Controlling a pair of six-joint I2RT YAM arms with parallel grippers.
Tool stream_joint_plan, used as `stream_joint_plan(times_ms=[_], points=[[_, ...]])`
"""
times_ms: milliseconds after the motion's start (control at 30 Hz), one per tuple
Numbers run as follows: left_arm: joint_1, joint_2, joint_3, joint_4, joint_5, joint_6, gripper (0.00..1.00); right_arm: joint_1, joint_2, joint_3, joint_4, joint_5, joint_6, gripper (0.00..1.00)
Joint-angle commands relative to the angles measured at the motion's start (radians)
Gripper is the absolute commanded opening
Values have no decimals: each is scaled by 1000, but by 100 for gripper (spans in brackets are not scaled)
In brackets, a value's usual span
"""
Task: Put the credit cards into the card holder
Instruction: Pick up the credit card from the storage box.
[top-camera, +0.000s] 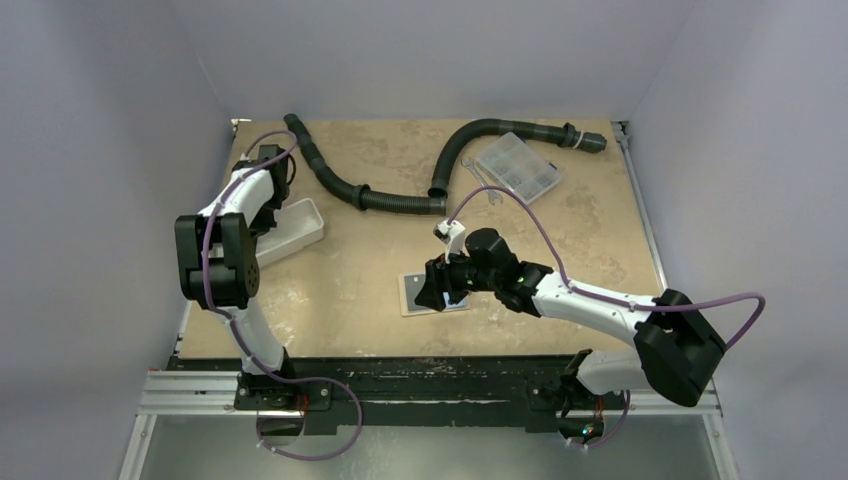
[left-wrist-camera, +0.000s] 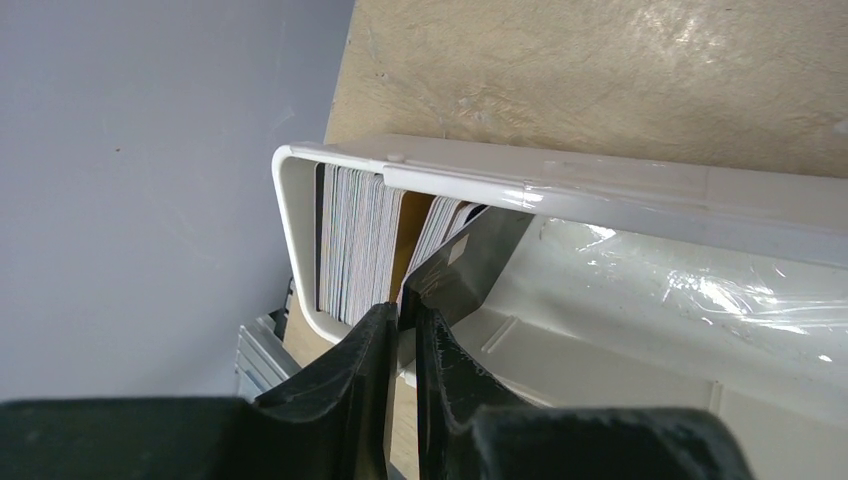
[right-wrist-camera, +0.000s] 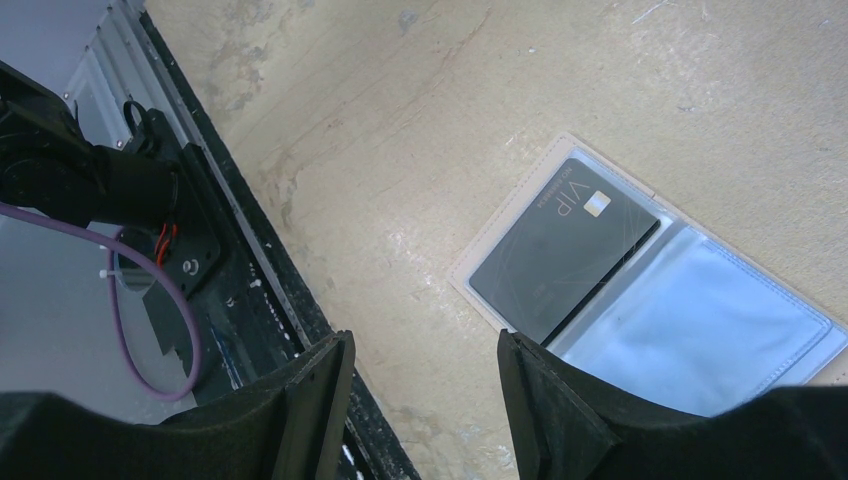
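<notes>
LEFT ARM PICKS A CARD: A dark card (left-wrist-camera: 470, 262) is pinched by one corner in the left claw (left-wrist-camera: 403, 312). The claw's fingers are clenched on it inside the white tray (left-wrist-camera: 620, 185), well to the left of the card holder (right-wrist-camera: 720, 320) and farther back on the bench (right-wrist-camera: 450, 110). The card leans aslant, its long axis running up and away from the claw. Just beside it, a stack of cards (left-wrist-camera: 358, 245) stands on edge at the tray's end. The card holder lies open and flat, with a VIP card (right-wrist-camera: 565, 250) already in one pocket, and the clear pocket next to it looks vacant. The right claw (right-wrist-camera: 422, 345) hovers directly over the holder, released, fingers wide apart and holding nothing. The right arm is nearer the holder, but the left arm has the card. The coming move looks like a brief opening of the left claw at the tray, then closing it again.
</notes>
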Motion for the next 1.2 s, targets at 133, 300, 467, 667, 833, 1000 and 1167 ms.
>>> stream_joint_plan(times_ms=[133,300,467,667,833,1000,1167], points=[[14,-89,61,-47,120,-11,0,4,4,1,28,18,-17,63],[14,-129,70,-57,205,-17,0,-20,13,6,9,14,-18,63],[14,-186,92,-68,292,-2,0,-72,23,9,-6,-2,-17,63],[14,-279,72,-39,441,22,0,-148,41,21,-41,-22,-21,63],[9,-383,27,45,817,0,0,-179,77,42,-92,-14,-30,63],[-82,-497,-142,215,1249,-97,0,-220,105,42,-91,-122,-17,62],[-362,-529,-434,645,1510,-367,0,-287,169,27,-36,-230,14,37]])
